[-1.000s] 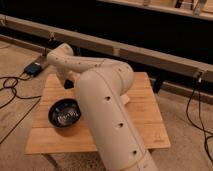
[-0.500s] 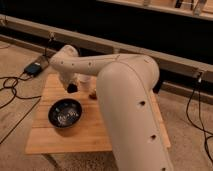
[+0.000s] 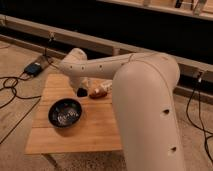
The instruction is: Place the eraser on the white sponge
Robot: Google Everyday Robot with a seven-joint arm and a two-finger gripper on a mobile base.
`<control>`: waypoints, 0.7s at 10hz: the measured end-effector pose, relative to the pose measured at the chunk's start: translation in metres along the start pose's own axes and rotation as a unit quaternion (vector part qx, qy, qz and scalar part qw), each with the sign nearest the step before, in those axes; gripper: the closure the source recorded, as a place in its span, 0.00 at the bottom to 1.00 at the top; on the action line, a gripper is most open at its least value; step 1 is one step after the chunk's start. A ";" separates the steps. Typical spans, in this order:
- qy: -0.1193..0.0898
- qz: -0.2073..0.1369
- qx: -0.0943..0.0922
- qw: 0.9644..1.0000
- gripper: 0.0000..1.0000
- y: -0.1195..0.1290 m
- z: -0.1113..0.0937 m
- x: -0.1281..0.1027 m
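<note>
My gripper (image 3: 81,92) is a dark tip at the end of the white arm, hanging low over the wooden table (image 3: 100,127). It sits just left of a reddish-brown object (image 3: 98,92) and reads as shut. I cannot pick out the eraser as a separate thing; no small black block shows apart from that dark tip. A pale patch (image 3: 107,85) right behind the reddish-brown object may be the white sponge, mostly covered by my arm.
A round black bowl (image 3: 65,112) stands on the table's left front part. My bulky white forearm (image 3: 145,110) fills the right side and hides the table's right half. Cables and a small box (image 3: 34,68) lie on the floor at left.
The arm has swung further right and grown larger in view. The gripper has shifted a little right, from above the bowl's far side to beside the reddish-brown object.
</note>
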 end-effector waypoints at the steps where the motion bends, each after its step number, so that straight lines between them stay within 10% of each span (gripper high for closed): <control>1: 0.003 0.017 0.008 1.000 1.00 -0.012 0.001 0.006; 7: 0.005 0.090 0.023 0.996 1.00 -0.070 0.003 0.032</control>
